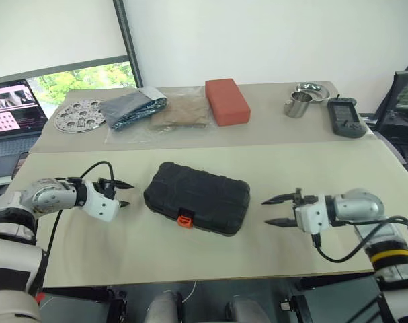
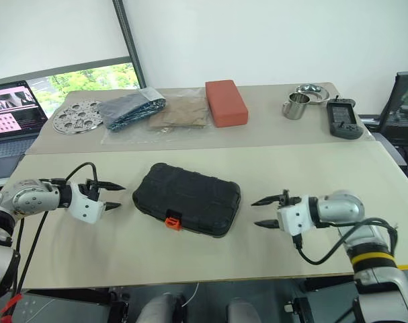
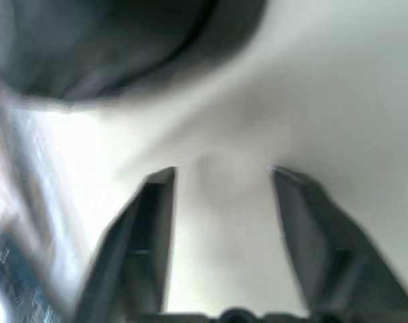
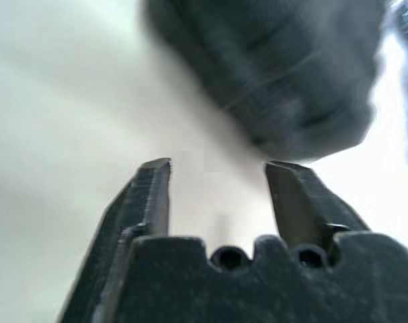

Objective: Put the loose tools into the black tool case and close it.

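The black tool case (image 1: 197, 198) lies shut in the middle of the near table, its small orange latch (image 1: 185, 219) facing the front edge. My left gripper (image 1: 128, 194) hovers just left of the case, open and empty, pointing at the case's left end. In the left wrist view its fingers (image 3: 153, 222) stand apart over bare tabletop with the case (image 3: 123, 40) beyond. My right gripper (image 1: 265, 211) is a short way right of the case, open and empty, pointing at it; the case (image 4: 291, 74) shows past that gripper's fingertips (image 4: 153, 185). The loose tools are out of view.
On the far table lie a red-orange block (image 1: 226, 101), a dark bagged bundle (image 1: 133, 110), a brown bagged pad (image 1: 180, 111), a perforated metal disc (image 1: 79, 116), a steel cup (image 1: 297, 105), a bowl (image 1: 312, 89) and a dark handheld device (image 1: 345, 117). A laptop (image 1: 12, 111) stands far left.
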You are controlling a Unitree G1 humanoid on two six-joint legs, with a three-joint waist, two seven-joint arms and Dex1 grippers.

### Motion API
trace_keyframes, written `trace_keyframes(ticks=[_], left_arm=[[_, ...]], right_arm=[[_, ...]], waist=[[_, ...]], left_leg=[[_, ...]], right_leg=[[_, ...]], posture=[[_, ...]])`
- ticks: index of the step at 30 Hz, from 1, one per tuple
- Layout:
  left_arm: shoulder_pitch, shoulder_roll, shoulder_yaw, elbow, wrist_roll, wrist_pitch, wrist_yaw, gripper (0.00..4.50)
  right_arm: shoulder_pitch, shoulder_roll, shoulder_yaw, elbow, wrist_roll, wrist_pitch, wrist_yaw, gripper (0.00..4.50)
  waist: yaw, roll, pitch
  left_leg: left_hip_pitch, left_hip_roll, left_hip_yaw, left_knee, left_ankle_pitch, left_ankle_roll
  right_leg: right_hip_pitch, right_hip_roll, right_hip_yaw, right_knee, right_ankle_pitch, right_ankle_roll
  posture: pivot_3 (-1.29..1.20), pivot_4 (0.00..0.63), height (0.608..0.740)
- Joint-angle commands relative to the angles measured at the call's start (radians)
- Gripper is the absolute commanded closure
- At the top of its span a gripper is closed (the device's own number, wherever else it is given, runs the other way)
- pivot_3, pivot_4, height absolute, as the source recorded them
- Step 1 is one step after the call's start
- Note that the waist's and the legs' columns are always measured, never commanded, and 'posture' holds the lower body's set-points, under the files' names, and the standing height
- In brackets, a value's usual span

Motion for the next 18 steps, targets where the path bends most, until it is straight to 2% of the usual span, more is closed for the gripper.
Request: trace_keyframes(ticks=[1, 3, 6, 10, 13, 14, 17, 18], left_arm=[[-0.011, 0.019, -0.01, 0.076, -0.003, 0.074, 0.036, 0.2], [-0.002, -0.015, 0.065, 0.121, -0.127, 0.146, -0.076, 0.08], [0.018, -0.1, 0.236, 0.153, -0.374, 0.332, -0.379, 0.08], [0.031, -0.192, 0.397, 0.124, -0.605, 0.637, -0.731, 0.08], [0.041, -0.223, 0.433, 0.081, -0.674, 0.798, -0.862, 0.0], [0.04, -0.234, 0.439, 0.073, -0.685, 0.855, -0.858, 0.0], [0.037, -0.265, 0.455, 0.042, -0.718, 0.989, -0.844, 0.0], [0.038, -0.276, 0.456, 0.028, -0.725, 1.021, -0.845, 0.0]], right_arm=[[0.065, -0.024, -0.02, -0.142, 0.126, 0.203, 0.004, 2.02], [0.126, -0.018, -0.044, -0.267, 0.223, 0.416, -0.032, 2.02], [0.203, -0.023, -0.06, -0.457, 0.316, 0.733, -0.108, 2.02], [0.245, -0.019, -0.078, -0.614, 0.375, 1.027, -0.212, 2.02], [0.247, -0.004, -0.091, -0.661, 0.385, 1.138, -0.276, 2.86], [0.243, 0.004, -0.09, -0.667, 0.378, 1.163, -0.3, 3.09], [0.219, 0.042, -0.094, -0.684, 0.369, 1.232, -0.368, 4.28], [0.211, 0.054, -0.096, -0.692, 0.379, 1.258, -0.382, 4.42]], waist=[[-0.002, 0.0, 0.0], [-0.007, 0.001, -0.001], [-0.007, 0.002, -0.001], [0.001, 0.003, -0.002], [0.002, 0.003, -0.002], [0.002, 0.002, -0.002], [0.002, 0.002, -0.002], [0.002, 0.002, -0.002]], left_leg=[[0.001, 0.0, 0.0, 0.0, 0.0, 0.0], [0.002, 0.0, 0.0, 0.0, -0.001, 0.001], [0.001, 0.001, -0.001, -0.001, 0.0, 0.0], [-0.005, -0.001, -0.001, 0.002, 0.001, -0.002], [-0.015, -0.002, -0.002, 0.006, 0.001, -0.002], [-0.015, -0.002, -0.002, 0.006, 0.001, -0.002], [-0.015, -0.003, -0.003, 0.006, 0.001, -0.002], [-0.015, -0.003, -0.003, 0.006, 0.001, -0.002]], right_leg=[[0.002, -0.001, 0.0, -0.002, 0.0, 0.0], [0.003, -0.001, 0.0, -0.002, 0.0, 0.001], [0.002, 0.0, -0.001, 0.001, 0.0, 0.0], [-0.006, 0.003, -0.005, 0.006, 0.0, 0.0], [-0.014, 0.004, -0.006, 0.007, 0.0, 0.001], [-0.014, 0.005, -0.006, 0.007, 0.0, 0.001], [-0.014, 0.006, -0.006, 0.006, 0.0, 0.001], [-0.014, 0.006, -0.006, 0.006, 0.0, 0.001]], posture=[[0.0, 0.15, 0.74], [0.0, 0.15, 0.74], [0.0, 0.15, 0.74], [0.0, 0.15, 0.74], [0.0, 0.15, 0.74], [0.0, 0.15, 0.74], [0.0, 0.15, 0.74], [0.0, 0.15, 0.74]])
